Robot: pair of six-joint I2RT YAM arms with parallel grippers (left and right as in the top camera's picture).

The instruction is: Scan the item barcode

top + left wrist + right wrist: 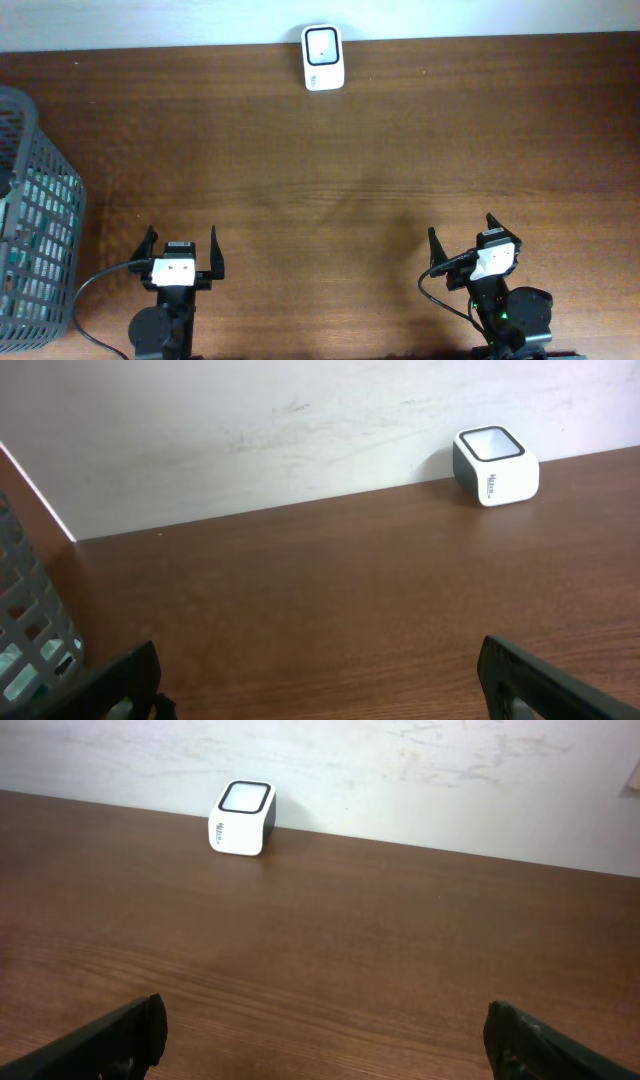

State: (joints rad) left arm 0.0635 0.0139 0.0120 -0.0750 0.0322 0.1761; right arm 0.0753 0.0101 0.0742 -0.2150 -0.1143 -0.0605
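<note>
Tabletop (pixel 330 170) of dark brown wood is shown from above, with a small white barcode scanner (pixel 322 57) set at its far edge, against a white wall (pixel 250 420). A dark-rimmed window is set in the scanner's top face. Well to the left of the scanner and nearer the arms, a grey mesh basket (pixel 50 240) is cut off by the frame edge. Pale and green packaging (pixel 22 262) is glimpsed through the mesh, but no single item can be made out. The left gripper (pixel 182 233) is held well in front of the scanner, to its left, jaws spread wide and empty. The right gripper (pixel 461 228) is held in front of the scanner, to its right, likewise spread wide and empty.
</note>
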